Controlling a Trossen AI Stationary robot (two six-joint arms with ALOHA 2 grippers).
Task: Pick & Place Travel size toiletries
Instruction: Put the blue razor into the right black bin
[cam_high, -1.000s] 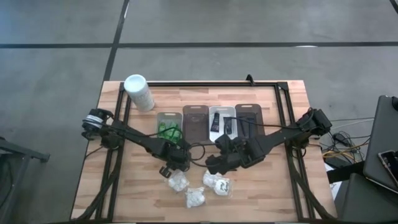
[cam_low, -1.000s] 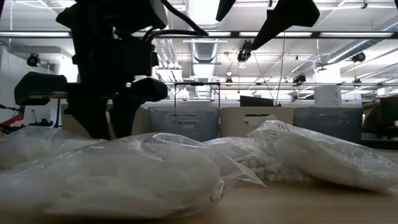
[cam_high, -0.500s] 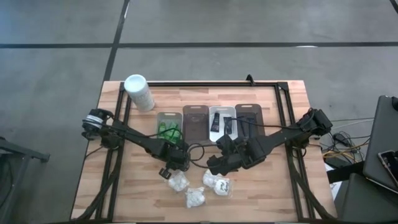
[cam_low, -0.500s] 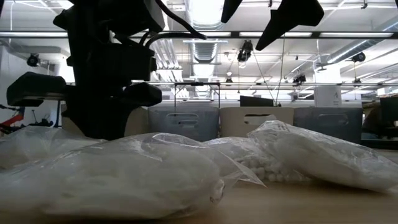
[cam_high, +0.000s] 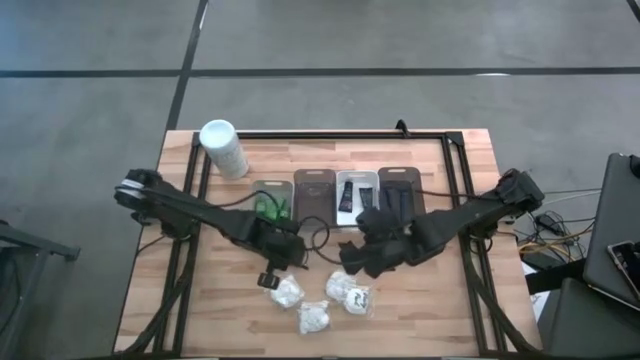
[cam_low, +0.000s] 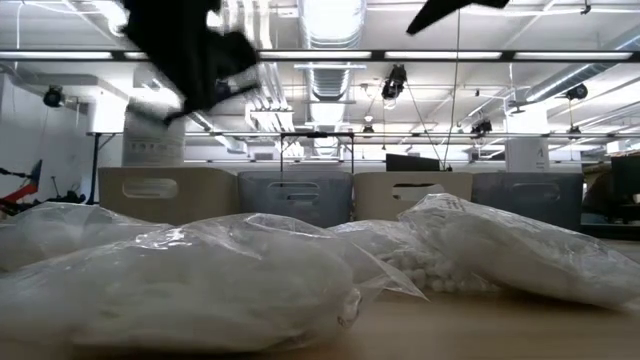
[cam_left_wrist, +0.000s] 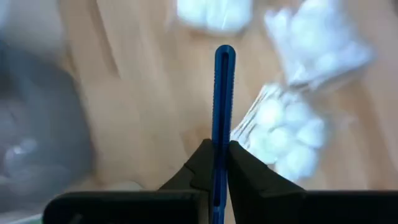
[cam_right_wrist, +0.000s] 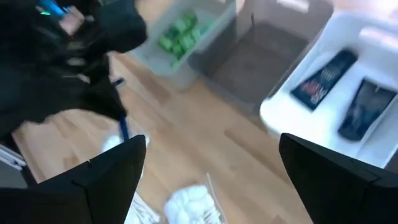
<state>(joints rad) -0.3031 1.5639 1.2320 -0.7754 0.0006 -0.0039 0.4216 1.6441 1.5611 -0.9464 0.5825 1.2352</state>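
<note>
My left gripper (cam_high: 271, 270) hangs above the table's middle, shut on a slim blue ribbed stick (cam_left_wrist: 222, 93), one of the toiletries. Four white crinkly packets (cam_high: 287, 291) (cam_high: 315, 317) (cam_high: 348, 293) lie on the wood just nearer than it. Farther back are bright green little bottles (cam_high: 268, 208) in the leftmost tray and black tubes (cam_right_wrist: 324, 78) in a white tray (cam_high: 357, 190). My right gripper (cam_right_wrist: 211, 143) is open, raised over the table right of the left one, with nothing between its fingers. My left gripper pinches the blue stick's near end (cam_left_wrist: 217, 152) between its two fingers. The fingers slant down from the left and lie along the stick, whose free end (cam_left_wrist: 224, 53) juts out past the fingertips. The stick is lifted clear above the packets.
Four trays stand in a row across the middle: a grey one (cam_high: 270, 198), a brown one (cam_high: 313, 195), the white one and a dark one (cam_high: 398, 188). A tall white container (cam_high: 224, 148) stands at the far left. A black frame (cam_high: 330, 135) edges the table.
My left gripper has risen from table height beside the packets to well above them, rolling its wrist as it went. My right gripper has also moved up a little. The packets have stayed where they were.
</note>
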